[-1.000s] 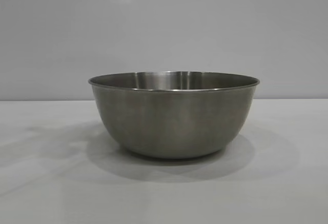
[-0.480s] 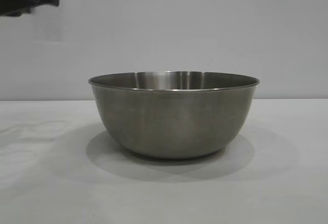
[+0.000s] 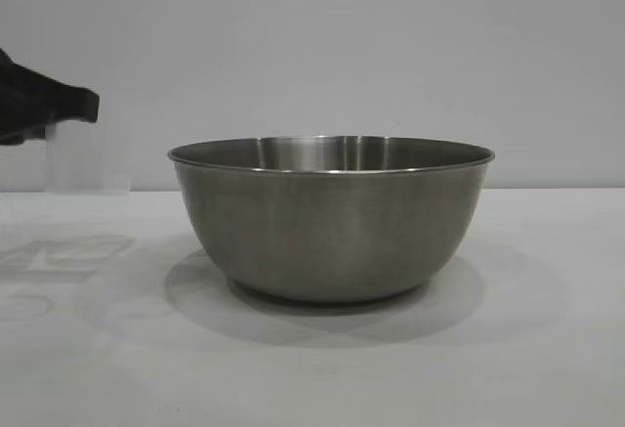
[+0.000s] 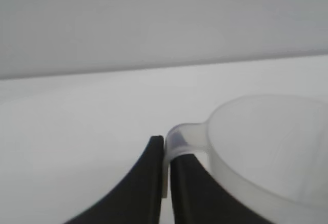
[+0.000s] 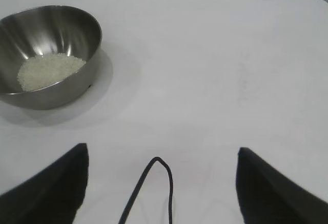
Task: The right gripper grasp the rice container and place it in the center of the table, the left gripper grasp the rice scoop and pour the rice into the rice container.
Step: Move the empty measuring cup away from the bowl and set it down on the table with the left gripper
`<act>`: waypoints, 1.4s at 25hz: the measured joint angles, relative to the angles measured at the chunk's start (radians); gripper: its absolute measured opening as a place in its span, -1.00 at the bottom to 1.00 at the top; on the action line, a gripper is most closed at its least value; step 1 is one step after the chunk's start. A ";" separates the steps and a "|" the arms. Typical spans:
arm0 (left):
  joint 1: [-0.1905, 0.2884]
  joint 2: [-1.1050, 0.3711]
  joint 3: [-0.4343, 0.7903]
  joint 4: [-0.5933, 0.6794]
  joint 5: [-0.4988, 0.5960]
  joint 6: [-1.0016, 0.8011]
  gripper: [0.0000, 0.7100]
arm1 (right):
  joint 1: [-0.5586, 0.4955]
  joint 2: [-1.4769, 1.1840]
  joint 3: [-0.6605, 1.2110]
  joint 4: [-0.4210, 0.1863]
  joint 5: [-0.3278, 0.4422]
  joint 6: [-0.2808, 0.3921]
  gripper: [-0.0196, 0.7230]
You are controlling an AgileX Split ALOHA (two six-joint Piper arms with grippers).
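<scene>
The steel rice container [image 3: 330, 217] stands on the white table [image 3: 547, 368] in the middle of the exterior view. In the right wrist view the container [image 5: 56, 34] holds a heap of rice [image 5: 48, 70]. My left gripper [image 3: 59, 106] is at the far left, above the table, shut on the handle of the clear rice scoop [image 3: 86, 158], which hangs upright below it. In the left wrist view the gripper [image 4: 167, 155] pinches the scoop's handle beside the scoop [image 4: 266, 147], which looks empty. My right gripper [image 5: 161, 155] is open and empty, away from the container.
A thin black cable [image 5: 154, 183] loops between the right gripper's fingers. A plain pale wall [image 3: 391, 46] rises behind the table.
My left gripper has come down at the far left with the scoop, from the top edge towards the table. The bowl has not moved.
</scene>
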State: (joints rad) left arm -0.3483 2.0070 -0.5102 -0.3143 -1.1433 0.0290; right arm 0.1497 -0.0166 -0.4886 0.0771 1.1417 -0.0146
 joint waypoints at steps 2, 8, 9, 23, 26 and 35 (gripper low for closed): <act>0.000 0.016 0.000 0.021 0.000 -0.017 -1.00 | 0.000 0.000 0.000 0.000 0.000 0.000 0.43; 0.000 0.049 0.000 0.040 0.000 -0.025 -1.00 | 0.000 0.000 0.000 0.000 0.000 0.000 0.43; 0.000 0.050 0.000 0.040 0.000 -0.025 -1.00 | 0.000 0.000 0.000 0.000 0.000 0.000 0.43; 0.000 0.051 0.065 0.044 -0.001 -0.027 -0.30 | 0.000 0.000 0.000 0.000 0.000 0.000 0.43; 0.000 0.046 0.114 0.051 -0.001 -0.027 -0.23 | 0.000 0.000 0.000 0.000 0.000 0.000 0.43; 0.000 -0.128 0.255 0.140 -0.001 0.006 -0.23 | 0.000 0.000 0.000 0.000 0.000 0.000 0.43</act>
State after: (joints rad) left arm -0.3483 1.8790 -0.2549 -0.1742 -1.1447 0.0352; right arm 0.1497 -0.0166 -0.4886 0.0771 1.1417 -0.0146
